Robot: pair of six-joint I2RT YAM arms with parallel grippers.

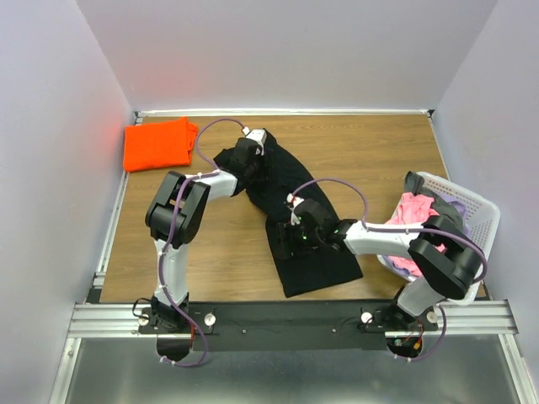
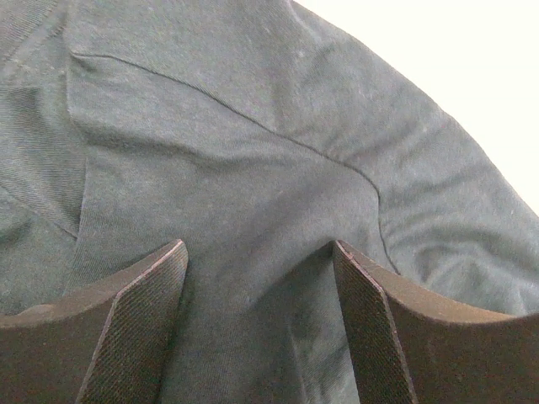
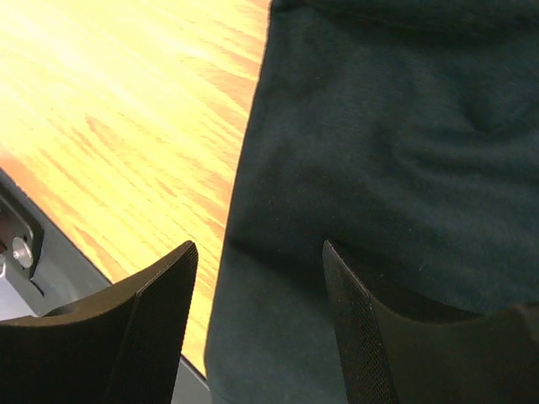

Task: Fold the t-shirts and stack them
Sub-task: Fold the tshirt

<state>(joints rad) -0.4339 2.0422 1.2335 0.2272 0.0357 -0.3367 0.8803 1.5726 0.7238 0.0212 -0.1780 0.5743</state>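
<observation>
Orange shirt (image 1: 157, 143) and laundry basket (image 1: 482, 204) show only from overhead.

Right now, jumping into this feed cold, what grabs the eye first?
A long black t-shirt sprawls across the middle of the table, with the left pincer open at its far end and the right pincer open over its nearer half. A folded orange shirt glows in the far left corner; a white basket of clothes sits at right.

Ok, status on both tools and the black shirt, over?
Left tool open, over far end of black t-shirt. Right tool open, straddling its edge. Shirt unfolded, lying lengthwise. Orange t-shirt folded far-left, clear of it.
</observation>
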